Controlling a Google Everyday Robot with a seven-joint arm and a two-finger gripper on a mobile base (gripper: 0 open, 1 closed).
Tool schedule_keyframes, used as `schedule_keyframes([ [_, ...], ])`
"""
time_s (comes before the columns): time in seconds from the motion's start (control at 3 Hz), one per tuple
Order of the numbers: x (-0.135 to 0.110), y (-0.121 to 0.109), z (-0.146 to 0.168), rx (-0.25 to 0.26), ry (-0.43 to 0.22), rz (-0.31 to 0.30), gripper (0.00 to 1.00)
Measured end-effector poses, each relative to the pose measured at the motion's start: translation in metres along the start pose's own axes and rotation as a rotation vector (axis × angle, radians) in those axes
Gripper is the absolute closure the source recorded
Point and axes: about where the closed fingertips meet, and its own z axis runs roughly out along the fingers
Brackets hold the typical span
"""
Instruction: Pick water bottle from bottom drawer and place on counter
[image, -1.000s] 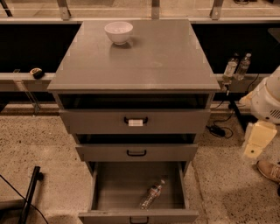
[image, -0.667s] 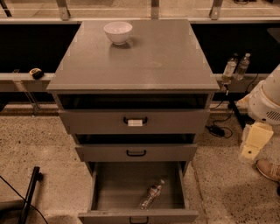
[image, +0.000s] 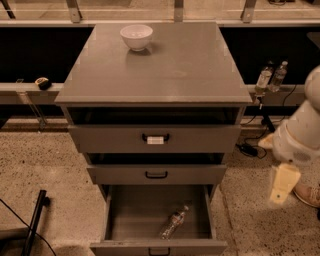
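Observation:
The water bottle (image: 174, 223) lies on its side, cap toward the back right, in the open bottom drawer (image: 120, 220), right of the middle. The drawer is pulled out toward me. The counter (image: 180, 65) is the flat grey top of the cabinet. My arm (image: 300, 135) is white and stands right of the cabinet. My gripper (image: 282, 183) hangs as a cream piece beside the cabinet at about the height of the middle drawer, well apart from the bottle and holding nothing that I can see.
A white bowl (image: 136, 36) stands at the back of the counter. The top drawer (image: 155, 138) with a white tag and the middle drawer (image: 156, 174) are slightly out. Two clear bottles (image: 270, 76) stand on a ledge at the right. A dark pole (image: 35, 220) leans at lower left.
My arm and gripper have come down and slightly left beside the cabinet. The bottle and the drawers have not moved.

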Motion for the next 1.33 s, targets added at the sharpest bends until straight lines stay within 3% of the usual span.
schedule_keyframes([
  [0.33,0.022,0.006,0.063,0.009,-0.179,-0.083,0.00],
  [0.67,0.025,0.008,0.061,0.013,-0.168,-0.142,0.00],
  [1.0,0.006,0.024,0.115,-0.024,-0.233,-0.196,0.00],
  [1.33,-0.026,0.045,0.174,0.002,-0.319,-0.358,0.00],
])
